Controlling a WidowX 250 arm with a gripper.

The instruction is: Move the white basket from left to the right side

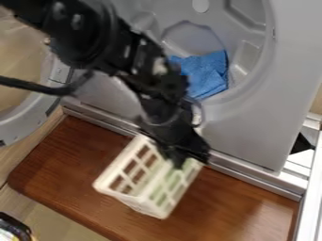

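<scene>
The black gripper [180,162] hangs over the brown wooden board, at the upper end of the white basket [157,195]. Its tips reach down into the basket's upper part, close to the rim; they hold the rim. The slatted basket is tilted, around the middle of the board, with its lower corner toward the board's front edge. Part of its upper rim is hidden behind the gripper.
A grey washer or dryer front [252,127] stands behind the board, with a blue cloth [204,75] in its round opening. Its open door [31,115] is at the left. The wooden board [69,164] extends to both sides of the basket. A white metal frame [309,188] borders the right.
</scene>
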